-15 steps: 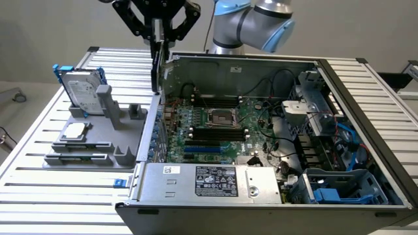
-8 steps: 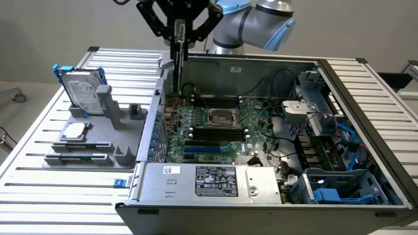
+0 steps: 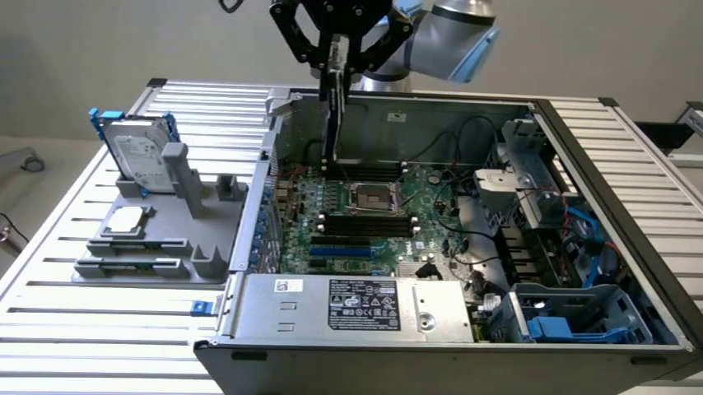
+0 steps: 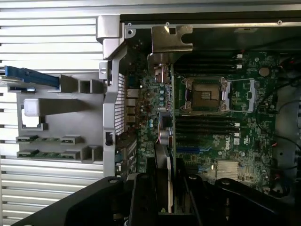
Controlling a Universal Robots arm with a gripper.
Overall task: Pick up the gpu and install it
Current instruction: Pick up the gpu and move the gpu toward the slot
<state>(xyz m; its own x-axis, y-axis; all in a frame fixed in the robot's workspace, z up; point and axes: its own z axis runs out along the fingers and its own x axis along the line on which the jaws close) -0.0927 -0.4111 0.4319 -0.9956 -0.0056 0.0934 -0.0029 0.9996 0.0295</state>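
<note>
Where the table [image 3: 66,329] shows at the exterior view's left: you have a grey holder [image 3: 165,239] with the hard drive [image 3: 137,152] standing upright in it, well apart from the work.
end effector [image 3: 336,64]: clamped on the gpu [image 3: 332,115] at its upper edge; this is your one arm.
gpu: hangs straight below the end effector, long axis about level, seen edge-on. It is held above the motherboard [image 3: 368,222].
motherboard: lies flat. Its blue slots [image 3: 342,245] run level, so by my judgement the card stands crosswise to them and is not seated.
computer case: open, with a drive cage [image 3: 571,317] at the exterior view's right.
</note>
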